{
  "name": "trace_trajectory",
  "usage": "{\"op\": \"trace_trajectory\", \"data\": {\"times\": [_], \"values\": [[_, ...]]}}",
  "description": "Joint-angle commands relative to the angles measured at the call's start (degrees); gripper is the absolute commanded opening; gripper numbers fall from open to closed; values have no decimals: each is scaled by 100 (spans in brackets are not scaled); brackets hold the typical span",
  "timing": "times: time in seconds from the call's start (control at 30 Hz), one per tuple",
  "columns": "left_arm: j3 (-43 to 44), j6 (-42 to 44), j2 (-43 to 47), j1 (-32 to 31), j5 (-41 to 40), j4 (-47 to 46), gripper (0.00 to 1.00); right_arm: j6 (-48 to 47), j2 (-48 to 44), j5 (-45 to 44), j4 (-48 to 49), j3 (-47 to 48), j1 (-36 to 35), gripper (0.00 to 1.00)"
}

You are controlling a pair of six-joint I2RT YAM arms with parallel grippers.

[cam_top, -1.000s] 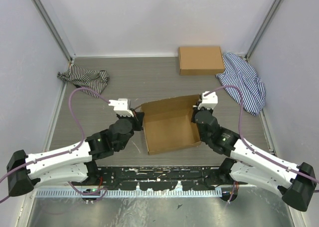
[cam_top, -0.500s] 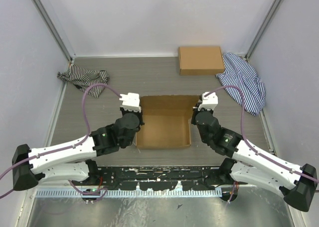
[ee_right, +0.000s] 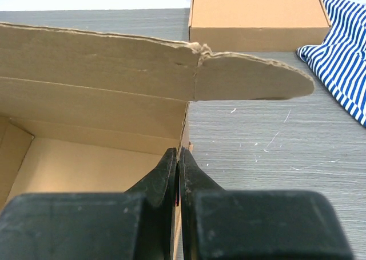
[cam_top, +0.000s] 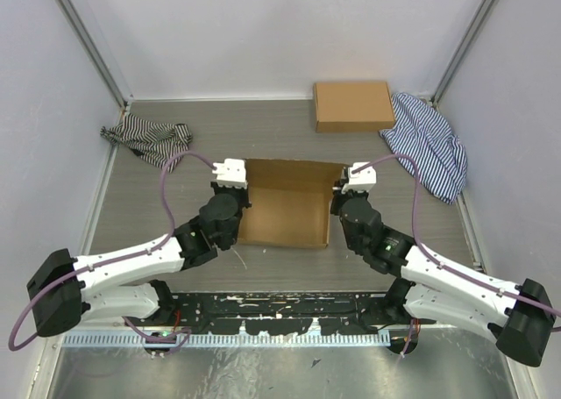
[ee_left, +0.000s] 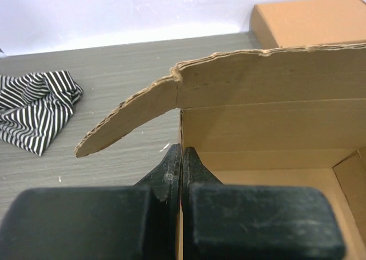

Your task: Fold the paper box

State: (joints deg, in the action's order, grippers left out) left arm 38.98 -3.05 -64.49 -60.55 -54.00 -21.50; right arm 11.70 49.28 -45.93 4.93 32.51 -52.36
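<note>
The left end effector (ee_left: 181, 157) and right end effector (ee_right: 178, 157) each pinch tightly closed on opposite side walls of the paper box (cam_top: 285, 210).

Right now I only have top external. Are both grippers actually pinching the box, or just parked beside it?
Observer: The left wrist view shows the left gripper shut on the paper box, clamped on its left side.
Operator: Right one?
Observer: Same in the right wrist view. The right gripper is shut on the box's right side.
Operator: Rear panel's ear flaps tucked in?
Observer: No. The left ear flap and the right ear flap both stick out past the corners.
</note>
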Motion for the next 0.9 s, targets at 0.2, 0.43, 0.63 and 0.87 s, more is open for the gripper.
{"op": "trace_trajectory", "data": {"times": [0.2,0.43,0.63,0.87], "values": [[-642,-1102,188,28,546,-229,8,189,243,296,711,-144,-107,3],[-936,-1890,771,29,906,861,14,647,30,534,9,-85,-108,5],[-1111,-2301,1341,-4,1445,1657,26,1045,-214,809,-1436,334,-108,18],[-820,-2837,2548,-35,2089,3828,39,1630,-743,1443,-3766,1134,-110,55]]}}
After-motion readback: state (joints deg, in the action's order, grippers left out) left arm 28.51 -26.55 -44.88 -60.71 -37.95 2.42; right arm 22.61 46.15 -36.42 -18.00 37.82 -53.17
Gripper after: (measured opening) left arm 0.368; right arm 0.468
